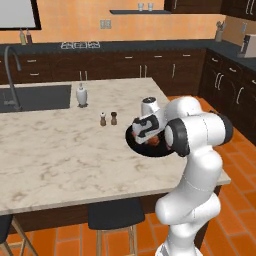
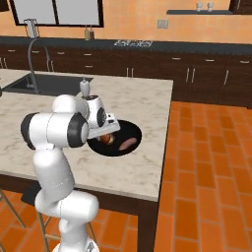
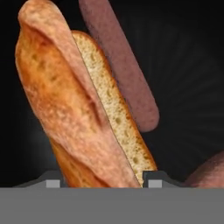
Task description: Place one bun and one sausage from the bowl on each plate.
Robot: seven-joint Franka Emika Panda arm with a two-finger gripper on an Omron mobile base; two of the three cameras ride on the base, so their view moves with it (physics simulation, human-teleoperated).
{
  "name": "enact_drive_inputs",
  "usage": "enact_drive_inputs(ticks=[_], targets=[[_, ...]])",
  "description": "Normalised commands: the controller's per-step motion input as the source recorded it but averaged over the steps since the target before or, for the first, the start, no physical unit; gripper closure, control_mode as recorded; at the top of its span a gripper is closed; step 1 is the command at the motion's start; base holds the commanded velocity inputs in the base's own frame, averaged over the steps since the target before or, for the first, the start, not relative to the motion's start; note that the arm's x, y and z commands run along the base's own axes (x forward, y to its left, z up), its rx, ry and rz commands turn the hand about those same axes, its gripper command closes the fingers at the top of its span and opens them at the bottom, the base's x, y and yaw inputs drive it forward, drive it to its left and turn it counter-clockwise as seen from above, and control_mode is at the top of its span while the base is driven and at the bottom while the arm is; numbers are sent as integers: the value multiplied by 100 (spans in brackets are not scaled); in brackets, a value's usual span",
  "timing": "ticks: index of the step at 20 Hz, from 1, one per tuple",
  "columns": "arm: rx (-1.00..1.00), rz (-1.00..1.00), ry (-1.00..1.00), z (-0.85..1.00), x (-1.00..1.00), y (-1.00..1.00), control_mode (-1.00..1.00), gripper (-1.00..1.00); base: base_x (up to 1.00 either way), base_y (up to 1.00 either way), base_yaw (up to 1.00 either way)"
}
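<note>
The black bowl (image 1: 142, 148) (image 2: 129, 129) (image 3: 188, 65) sits near the right edge of the marble island. A crusty split bun (image 3: 65, 100) (image 2: 108, 139) lies in it beside a reddish-brown sausage (image 3: 122, 61) (image 2: 129, 142). Part of a second sausage (image 3: 212, 173) peeks in at the lower right of the hand view. My gripper (image 3: 103, 181) (image 1: 146, 134) is down in the bowl. Its two fingertips (image 3: 154, 178) stand wide apart over the bun's near end, so it is not yet shut on the bun. The plates are out of view.
Salt and pepper shakers (image 1: 108, 118) stand just left of the bowl, with a white dispenser (image 1: 81, 95) and the sink (image 1: 35, 97) further left. The island's edge (image 2: 160, 147) runs close to the bowl on the right. Stools (image 1: 115, 215) stand below the near edge.
</note>
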Motion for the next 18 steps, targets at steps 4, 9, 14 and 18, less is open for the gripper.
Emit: enact_drive_inputs(ticks=[4, 9, 14, 18], targets=[[0, 3, -4, 99, -65, 0, -100, 100, 0, 0, 0], [0, 0, 0, 69, -100, 0, -100, 100, 0, 0, 0], [0, 0, 0, 57, -89, 2, -100, 100, 0, 0, 0], [0, 0, 0, 49, -32, 0, 100, 100, -14, 1, 0]])
